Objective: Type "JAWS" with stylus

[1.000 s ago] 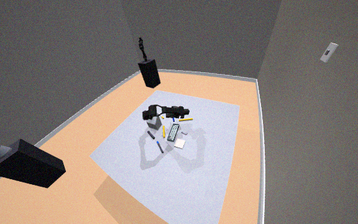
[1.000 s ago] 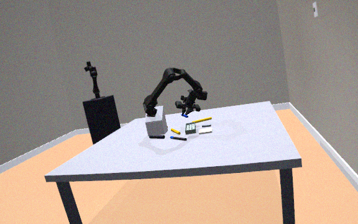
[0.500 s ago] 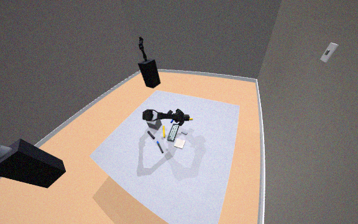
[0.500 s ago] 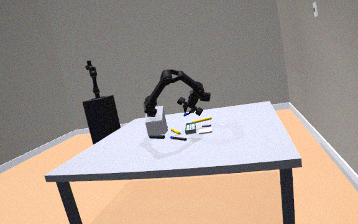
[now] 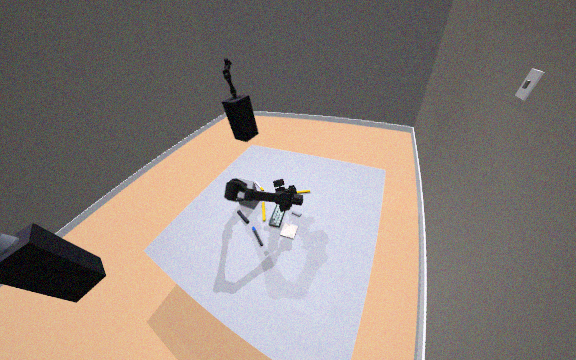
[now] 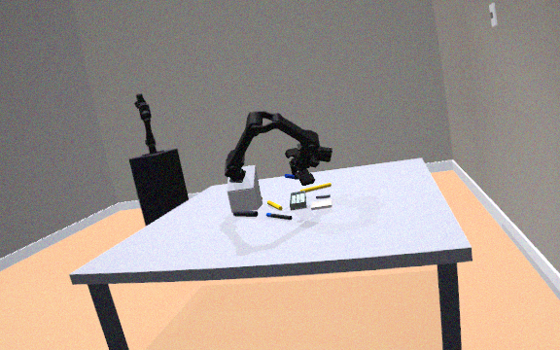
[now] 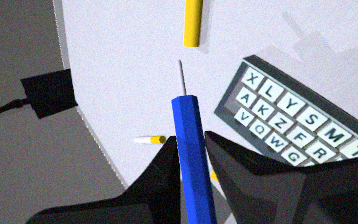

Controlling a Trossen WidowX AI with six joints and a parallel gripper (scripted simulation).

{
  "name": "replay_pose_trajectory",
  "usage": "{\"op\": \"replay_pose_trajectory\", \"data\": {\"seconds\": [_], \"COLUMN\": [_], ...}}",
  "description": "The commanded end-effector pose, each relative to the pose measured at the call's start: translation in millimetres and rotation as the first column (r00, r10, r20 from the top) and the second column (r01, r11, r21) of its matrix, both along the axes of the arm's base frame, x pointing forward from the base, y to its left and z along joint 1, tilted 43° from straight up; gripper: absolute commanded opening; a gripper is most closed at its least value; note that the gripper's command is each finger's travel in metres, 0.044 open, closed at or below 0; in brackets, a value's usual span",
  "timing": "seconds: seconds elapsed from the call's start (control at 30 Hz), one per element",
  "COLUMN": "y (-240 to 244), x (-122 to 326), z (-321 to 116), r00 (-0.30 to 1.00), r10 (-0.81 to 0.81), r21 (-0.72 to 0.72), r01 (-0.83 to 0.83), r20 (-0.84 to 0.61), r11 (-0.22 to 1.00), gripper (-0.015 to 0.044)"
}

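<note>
Gripper (image 5: 287, 196) (image 6: 297, 174) (image 7: 190, 139) closed on blue stylus (image 6: 290, 176) (image 7: 192, 157), fingers gripping either side of shaft; thin metal tip bare, beside keyboard (image 5: 277, 217) (image 6: 297, 200) (image 7: 292, 120) in wrist view, off its keys; in exterior view, keyboard lies nearer far edge of table (image 5: 203, 235) (image 6: 270, 248) (image 7: 115, 65) than near edge; white pad (image 5: 289, 231) (image 6: 321, 204) just beside it, toward right edge; black pen with blue end (image 5: 257, 236) (image 6: 279, 216) between keyboard and near edge.
</note>
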State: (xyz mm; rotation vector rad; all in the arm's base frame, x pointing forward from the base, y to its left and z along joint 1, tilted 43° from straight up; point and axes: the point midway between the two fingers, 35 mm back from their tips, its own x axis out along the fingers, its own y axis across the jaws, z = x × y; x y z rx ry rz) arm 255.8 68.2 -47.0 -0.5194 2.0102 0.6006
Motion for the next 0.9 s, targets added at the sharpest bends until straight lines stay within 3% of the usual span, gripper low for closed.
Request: {"op": "replay_pose_trajectory", "data": {"seconds": [0.0,0.4,0.87], "y": [-5.5,-25.4,-52.2], "x": [8.3,24.2,37.7], "z": [11.6,38.6,72.1], "r00": [0.983,0.765,0.274], "r10": [-0.179,-0.626,-0.929], "r21": [-0.034,-0.103,-0.13], "r01": [0.181,0.642,0.96], "r20": [0.046,0.152,0.249], "r11": [0.983,0.759,0.248], "gripper": [0.0,0.0,0.0]}}
